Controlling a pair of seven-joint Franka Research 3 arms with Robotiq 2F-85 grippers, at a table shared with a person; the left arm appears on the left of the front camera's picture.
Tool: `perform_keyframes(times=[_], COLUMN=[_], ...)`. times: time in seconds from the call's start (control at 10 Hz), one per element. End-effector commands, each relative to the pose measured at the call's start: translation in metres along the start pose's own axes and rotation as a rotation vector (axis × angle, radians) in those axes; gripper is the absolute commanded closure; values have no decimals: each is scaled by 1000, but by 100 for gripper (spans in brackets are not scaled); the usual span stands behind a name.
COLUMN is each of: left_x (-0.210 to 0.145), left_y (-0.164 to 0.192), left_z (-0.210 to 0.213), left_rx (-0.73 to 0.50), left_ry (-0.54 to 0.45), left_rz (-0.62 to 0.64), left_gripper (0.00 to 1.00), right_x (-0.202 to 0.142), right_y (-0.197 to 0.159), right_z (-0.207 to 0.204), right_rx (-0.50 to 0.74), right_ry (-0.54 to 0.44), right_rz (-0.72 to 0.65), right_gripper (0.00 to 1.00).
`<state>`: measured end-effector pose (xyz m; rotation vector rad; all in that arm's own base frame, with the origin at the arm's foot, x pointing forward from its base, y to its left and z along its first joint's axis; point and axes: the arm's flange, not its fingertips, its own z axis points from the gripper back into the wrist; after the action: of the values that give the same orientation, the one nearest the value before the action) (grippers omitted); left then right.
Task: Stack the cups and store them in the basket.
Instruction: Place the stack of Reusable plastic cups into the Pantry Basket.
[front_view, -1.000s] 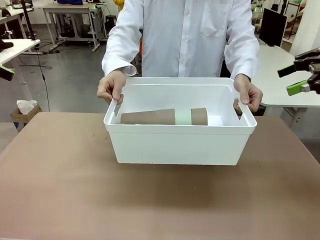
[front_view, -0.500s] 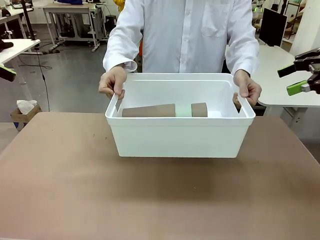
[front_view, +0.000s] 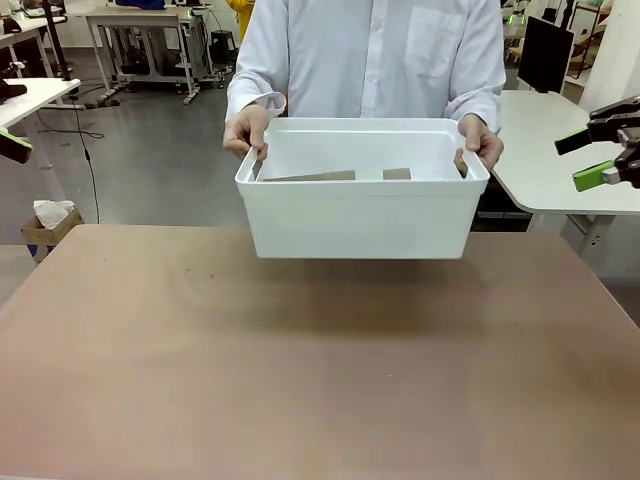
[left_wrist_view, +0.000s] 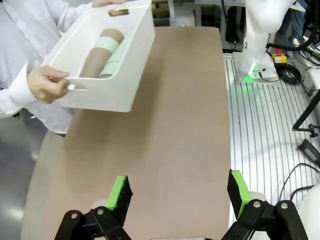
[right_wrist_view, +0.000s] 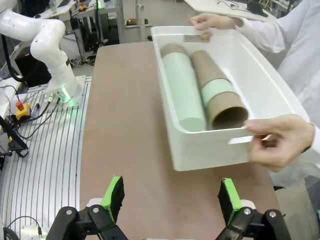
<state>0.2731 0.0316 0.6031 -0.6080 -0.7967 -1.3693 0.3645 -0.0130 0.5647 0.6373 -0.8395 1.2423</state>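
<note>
A person holds the white basket (front_view: 360, 215) in the air by both handle slots, above the table's far edge. Inside it the cups lie on their sides in two nested rows: a mint stack (right_wrist_view: 182, 90) and a tan stack with a mint band (right_wrist_view: 218, 92). From the front, just their tan tops (front_view: 312, 176) peek over the rim. My left gripper (left_wrist_view: 178, 192) is open with nothing in it, far from the basket (left_wrist_view: 107, 55). My right gripper (right_wrist_view: 171, 197) is also open and holds nothing. It hangs off the table's right side (front_view: 585, 158).
The person's hands (front_view: 247, 130) (front_view: 482, 143) grip the basket's short ends. The brown table (front_view: 320, 380) is bare below it. A white side table (front_view: 560, 170) stands at the right. White arm bases (left_wrist_view: 262, 35) (right_wrist_view: 45, 40) flank the table.
The person has lifted the basket off the table and drawn it up and back toward the body. Both grippers have stayed still.
</note>
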Motion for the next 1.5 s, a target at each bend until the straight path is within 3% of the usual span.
perform_keyframes(times=[0.0,1.4], left_x=[4,4], left_y=[0,0], left_z=[1,1], left_rx=[-6,-6], left_ry=[-12,-12], left_rz=[12,12], left_gripper=[0,0], right_x=[1,1], right_y=[2,2], right_z=[-2,-2], right_rx=[-1,-1], right_ry=[-27,-27], right_rz=[-1,-1], right_gripper=[0,0])
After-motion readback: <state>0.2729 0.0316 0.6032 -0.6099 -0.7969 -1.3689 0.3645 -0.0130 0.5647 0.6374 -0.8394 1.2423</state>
